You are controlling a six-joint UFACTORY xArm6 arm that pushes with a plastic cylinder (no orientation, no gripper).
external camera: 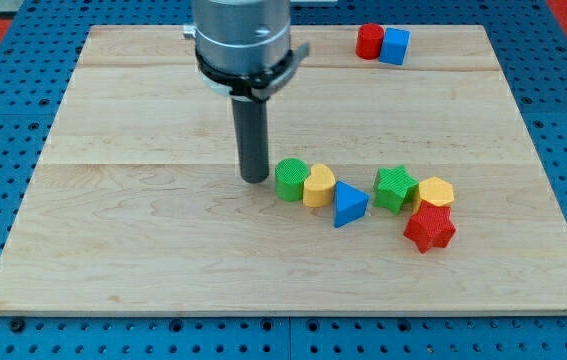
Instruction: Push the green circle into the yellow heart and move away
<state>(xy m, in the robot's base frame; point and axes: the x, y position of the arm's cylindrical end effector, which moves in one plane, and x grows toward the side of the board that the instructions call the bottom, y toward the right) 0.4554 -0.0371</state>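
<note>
A pale wooden tabletop (143, 240) lies on a blue pegboard. The arm carries no jaws, only a dark rod; my tip (254, 180) rests on the wood just to the view's left of the green circle (290, 179). That circle touches the yellow heart (318, 186), with a blue triangle (349, 206) just below-right. Further right cluster a green star (395, 188), a yellow hexagon (435, 192) and a red star (429, 228). Near the top edge, a red cylinder (368, 41) touches a blue cube (395, 46).

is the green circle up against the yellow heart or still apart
Up against it: the green circle and yellow heart show no gap. My tip sits just at the circle's left.
</note>
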